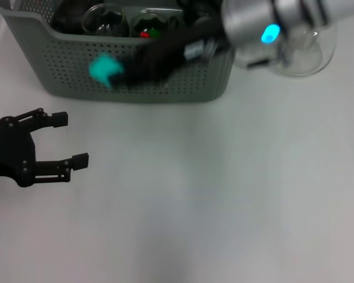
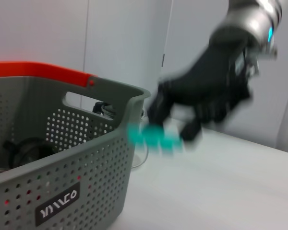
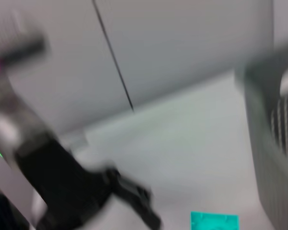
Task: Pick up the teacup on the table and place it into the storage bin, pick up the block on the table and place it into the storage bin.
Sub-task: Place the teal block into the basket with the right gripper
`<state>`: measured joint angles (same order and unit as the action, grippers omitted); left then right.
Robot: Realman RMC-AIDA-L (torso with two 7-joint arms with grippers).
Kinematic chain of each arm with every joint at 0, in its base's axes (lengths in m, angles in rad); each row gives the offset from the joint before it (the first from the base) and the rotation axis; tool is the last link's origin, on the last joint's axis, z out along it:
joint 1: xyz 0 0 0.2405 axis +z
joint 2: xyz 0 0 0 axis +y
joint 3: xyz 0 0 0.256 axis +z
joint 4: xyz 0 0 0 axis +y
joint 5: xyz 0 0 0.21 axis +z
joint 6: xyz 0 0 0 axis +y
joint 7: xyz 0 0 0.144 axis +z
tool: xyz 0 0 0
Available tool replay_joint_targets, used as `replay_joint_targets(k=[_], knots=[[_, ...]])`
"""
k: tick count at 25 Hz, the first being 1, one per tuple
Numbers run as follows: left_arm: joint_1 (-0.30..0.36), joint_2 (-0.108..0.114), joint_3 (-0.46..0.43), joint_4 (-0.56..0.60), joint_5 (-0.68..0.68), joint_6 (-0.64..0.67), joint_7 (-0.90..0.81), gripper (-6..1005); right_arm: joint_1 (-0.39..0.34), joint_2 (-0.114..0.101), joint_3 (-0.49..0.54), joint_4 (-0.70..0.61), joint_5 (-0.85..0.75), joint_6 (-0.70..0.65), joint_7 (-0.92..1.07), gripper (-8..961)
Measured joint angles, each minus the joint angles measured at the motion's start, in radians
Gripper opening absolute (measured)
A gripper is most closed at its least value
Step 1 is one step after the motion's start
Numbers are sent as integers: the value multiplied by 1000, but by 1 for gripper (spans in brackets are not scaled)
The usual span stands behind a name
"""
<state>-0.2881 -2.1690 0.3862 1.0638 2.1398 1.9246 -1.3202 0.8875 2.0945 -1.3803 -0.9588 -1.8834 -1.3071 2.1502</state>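
The storage bin (image 1: 165, 88) stands at the far side of the table. My right gripper (image 1: 115, 73) reaches across its front wall, shut on a teal block (image 1: 105, 69) held outside the bin, close to that wall. In the left wrist view the same gripper (image 2: 175, 132) holds the block (image 2: 153, 139) beside the bin's corner (image 2: 86, 158). The block (image 3: 214, 221) also shows in the right wrist view. My left gripper (image 1: 71, 140) is held open and empty above the table's left. Round glass items (image 1: 103, 20) lie in the bin; I cannot tell which is the teacup.
A clear glass vessel (image 1: 301, 53) stands on the table right of the bin, partly behind my right arm. Dark objects fill the bin's back. White tabletop (image 1: 212, 194) stretches in front of the bin. The left arm (image 3: 62, 182) shows in the right wrist view.
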Motion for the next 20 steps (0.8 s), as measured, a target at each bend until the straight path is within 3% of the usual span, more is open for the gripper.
replay_joint_targets(k=[2, 3, 4, 7, 10, 12, 17, 20], knots=[[-3, -1, 5, -2, 0, 1, 1, 952, 14, -4, 92, -46, 0, -51, 23, 424], [-5, -1, 7, -2, 0, 2, 1, 952, 33, -18, 155, -74, 0, -63, 54, 424], [-7, -2, 9, -4, 0, 3, 1, 952, 33, -18, 155, -74, 0, -63, 54, 424], [-15, -3, 25, -11, -12, 6, 1, 952, 73, -55, 200, -65, -19, -7, 102, 424], [-29, -3, 49, -22, -17, 7, 1, 952, 114, -72, 214, -19, -90, 95, 136, 424], [-43, -3, 67, -28, -17, 8, -4, 952, 141, -68, 214, 10, -160, 150, 140, 424], [-69, -2, 88, -35, -17, 7, -10, 952, 210, -34, 212, 99, -372, 258, 164, 425], [-81, 0, 89, -44, -13, 7, -10, 952, 225, -13, 208, 116, -446, 298, 173, 510]])
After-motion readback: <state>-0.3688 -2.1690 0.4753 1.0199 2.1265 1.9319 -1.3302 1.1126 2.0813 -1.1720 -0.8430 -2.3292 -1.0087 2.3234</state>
